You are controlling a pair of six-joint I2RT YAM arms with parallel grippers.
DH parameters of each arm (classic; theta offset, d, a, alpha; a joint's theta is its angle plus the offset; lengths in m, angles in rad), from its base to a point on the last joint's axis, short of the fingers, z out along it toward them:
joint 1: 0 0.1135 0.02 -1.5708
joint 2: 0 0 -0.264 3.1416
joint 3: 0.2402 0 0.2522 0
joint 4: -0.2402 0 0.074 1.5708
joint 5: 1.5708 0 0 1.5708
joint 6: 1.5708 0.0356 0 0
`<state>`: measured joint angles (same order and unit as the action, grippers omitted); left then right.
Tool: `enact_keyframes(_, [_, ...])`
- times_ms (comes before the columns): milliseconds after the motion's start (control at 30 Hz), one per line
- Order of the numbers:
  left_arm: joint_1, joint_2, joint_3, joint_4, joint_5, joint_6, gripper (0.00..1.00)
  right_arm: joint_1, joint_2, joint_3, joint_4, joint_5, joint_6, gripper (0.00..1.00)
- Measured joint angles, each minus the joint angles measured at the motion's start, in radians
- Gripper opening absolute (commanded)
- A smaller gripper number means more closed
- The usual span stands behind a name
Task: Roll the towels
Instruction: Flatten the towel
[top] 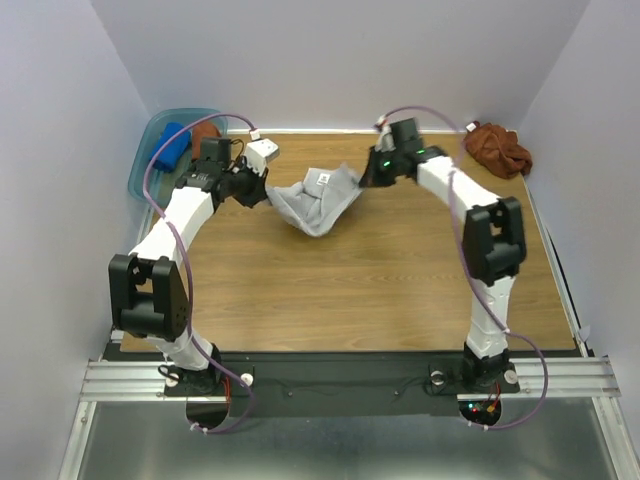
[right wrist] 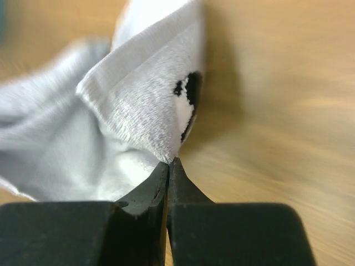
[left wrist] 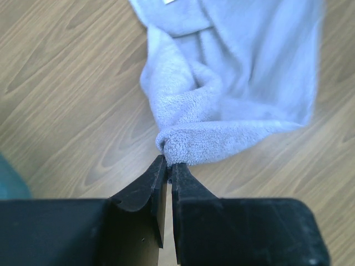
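The light grey towel hangs slack between my two grippers above the middle of the wooden table. My left gripper is shut on the towel's left corner, seen as bunched terry cloth at the fingertips. My right gripper is shut on the right corner; the hemmed edge with a white label rises from the fingertips. The rust-brown towel lies crumpled at the back right corner of the table.
A translucent blue plastic tub with blue and orange items stands at the back left. A small white camera housing sits on the left gripper. Light walls close the table on three sides.
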<state>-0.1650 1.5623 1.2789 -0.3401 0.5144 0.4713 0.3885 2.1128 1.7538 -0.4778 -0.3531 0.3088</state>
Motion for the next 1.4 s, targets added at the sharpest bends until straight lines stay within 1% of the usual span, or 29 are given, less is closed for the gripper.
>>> enact_keyframes(100, [0.006, 0.063, 0.068, -0.012, -0.045, 0.01, 0.0, -0.135, -0.084, 0.012, 0.002, -0.04, -0.015, 0.01])
enact_keyframes(167, [0.006, 0.122, 0.15, -0.021, -0.068, 0.015, 0.0, -0.22, -0.103, 0.064, 0.006, -0.078, -0.022, 0.01])
enact_keyframes(333, [0.006, 0.235, 0.381, -0.051, -0.109, 0.035, 0.0, -0.335, -0.1, 0.194, -0.002, -0.159, -0.019, 0.01])
enact_keyframes(433, [0.005, 0.221, 0.436, -0.051, -0.114, 0.079, 0.0, -0.391, -0.115, 0.226, 0.007, -0.242, -0.013, 0.01])
enact_keyframes(500, [0.003, 0.191, 0.426, -0.051, -0.11, 0.105, 0.0, -0.418, -0.145, 0.194, 0.007, -0.293, -0.013, 0.01])
enact_keyframes(533, [-0.002, 0.157, 0.396, -0.038, -0.107, 0.126, 0.0, -0.437, -0.18, 0.156, 0.004, -0.33, -0.015, 0.01])
enact_keyframes(633, [-0.012, 0.001, 0.208, -0.021, -0.076, 0.201, 0.0, -0.47, -0.331, -0.052, 0.013, -0.394, -0.042, 0.01])
enact_keyframes(733, [-0.021, -0.136, 0.031, -0.043, -0.055, 0.281, 0.05, -0.476, -0.481, -0.259, -0.019, -0.427, -0.108, 0.0])
enact_keyframes(767, [-0.023, -0.172, -0.037, -0.042, -0.051, 0.316, 0.09, -0.475, -0.503, -0.298, -0.024, -0.435, -0.128, 0.0])
enact_keyframes(800, [-0.025, -0.211, -0.114, -0.045, -0.047, 0.35, 0.11, -0.475, -0.539, -0.372, -0.039, -0.446, -0.177, 0.05])
enact_keyframes(833, [-0.03, -0.228, -0.159, -0.049, -0.045, 0.372, 0.16, -0.475, -0.553, -0.411, -0.059, -0.454, -0.209, 0.12])
enact_keyframes(867, [-0.043, -0.25, -0.232, -0.056, -0.044, 0.403, 0.38, -0.475, -0.558, -0.452, -0.108, -0.458, -0.262, 0.26])
enact_keyframes(900, [-0.057, -0.263, -0.295, -0.072, -0.044, 0.431, 0.44, -0.475, -0.552, -0.484, -0.166, -0.459, -0.33, 0.54])
enact_keyframes(933, [-0.074, -0.269, -0.345, -0.1, -0.049, 0.455, 0.5, -0.475, -0.546, -0.497, -0.201, -0.458, -0.372, 0.62])
enact_keyframes(967, [-0.092, -0.275, -0.393, -0.126, -0.061, 0.478, 0.64, -0.477, -0.531, -0.513, -0.28, -0.437, -0.457, 0.68])
enact_keyframes(1000, [-0.106, -0.282, -0.445, -0.169, -0.072, 0.5, 0.72, -0.485, -0.512, -0.526, -0.365, -0.419, -0.545, 0.84])
enact_keyframes(1067, [-0.119, -0.303, -0.482, -0.227, -0.082, 0.528, 0.88, -0.497, -0.505, -0.546, -0.448, -0.381, -0.661, 0.93])
enact_keyframes(1100, [-0.121, -0.329, -0.488, -0.263, -0.087, 0.544, 0.93, -0.506, -0.517, -0.555, -0.495, -0.356, -0.719, 0.99])
enact_keyframes(1167, [-0.121, -0.386, -0.485, -0.294, -0.088, 0.559, 0.95, -0.521, -0.557, -0.557, -0.55, -0.322, -0.798, 1.0])
enact_keyframes(1233, [-0.121, -0.451, -0.459, -0.329, -0.09, 0.561, 0.95, -0.533, -0.61, -0.537, -0.586, -0.299, -0.843, 0.97])
enact_keyframes(1267, [-0.119, -0.47, -0.438, -0.336, -0.089, 0.559, 0.94, -0.536, -0.634, -0.511, -0.598, -0.29, -0.856, 0.93])
enact_keyframes(1333, [-0.108, -0.478, -0.397, -0.33, -0.085, 0.541, 0.92, -0.539, -0.648, -0.447, -0.592, -0.281, -0.864, 0.89])
enact_keyframes(1367, [-0.099, -0.467, -0.372, -0.32, -0.082, 0.522, 0.88, -0.539, -0.645, -0.426, -0.586, -0.278, -0.864, 0.87])
enact_keyframes(1400, [-0.087, -0.444, -0.348, -0.303, -0.08, 0.494, 0.86, -0.539, -0.623, -0.388, -0.58, -0.27, -0.856, 0.82])
